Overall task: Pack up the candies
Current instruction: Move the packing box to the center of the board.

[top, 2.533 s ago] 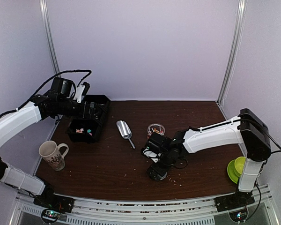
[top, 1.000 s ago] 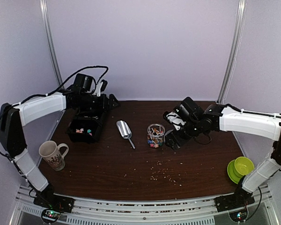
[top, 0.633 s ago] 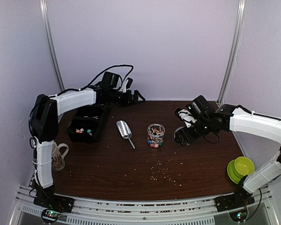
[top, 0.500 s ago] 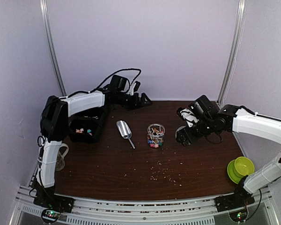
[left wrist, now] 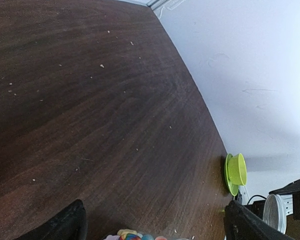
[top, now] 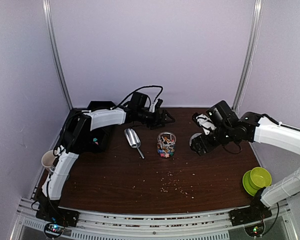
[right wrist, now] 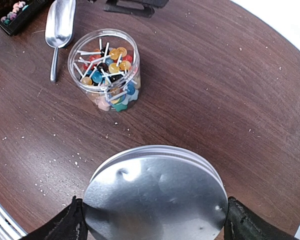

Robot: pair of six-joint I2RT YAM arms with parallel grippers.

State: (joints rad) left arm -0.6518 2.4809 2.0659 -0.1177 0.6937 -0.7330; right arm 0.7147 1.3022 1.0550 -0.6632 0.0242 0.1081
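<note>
Now most candies (right wrist: 107,75) sit in the jar (right wrist: 104,31) mid-table; a few are left in the tray (right wrist: 20,25). The right gripper (right wrist: 152,225) grips the lid (right wrist: 155,190), not yet on. The left gripper (top: 166,119) hangs wide, empty. I think closing comes next.

Candies (right wrist: 110,67) sit in the jar (top: 166,147) mid-table; scoop (top: 133,138) just left of it, tray (right wrist: 27,17) further left, lid (right wrist: 155,190) in my right pincer (right wrist: 155,222) on its right, bowl (top: 257,178) far right

Scoop (top: 132,136) lies just left of jar (top: 166,145), lid (right wrist: 155,197) right.
</note>
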